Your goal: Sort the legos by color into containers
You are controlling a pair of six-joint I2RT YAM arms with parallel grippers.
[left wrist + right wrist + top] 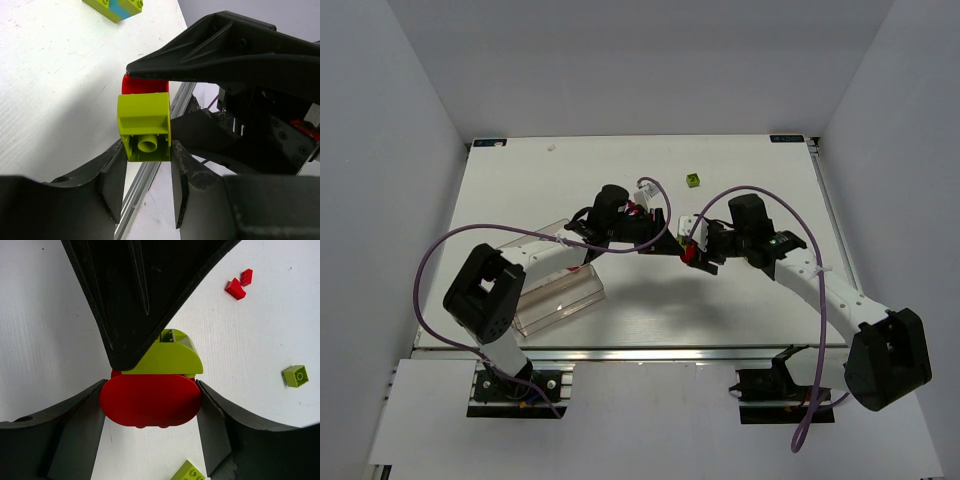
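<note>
Above white tabletop [620,170], left end effector [146,156] clamps lime brick [144,117]; right end effector [150,404] clamps red brick [150,399].

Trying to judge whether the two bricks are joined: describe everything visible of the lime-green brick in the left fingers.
The lime-green brick looks like glossy moulded plastic: blocky, with one rounded shoulder seen from the right wrist, and a hollow underside holding a single round tube that faces the left wrist camera. The left fingers pinch its two flat sides. A red brick, rounded too, sits flush against its far face with no visible gap and is clamped by the right fingers.
</note>
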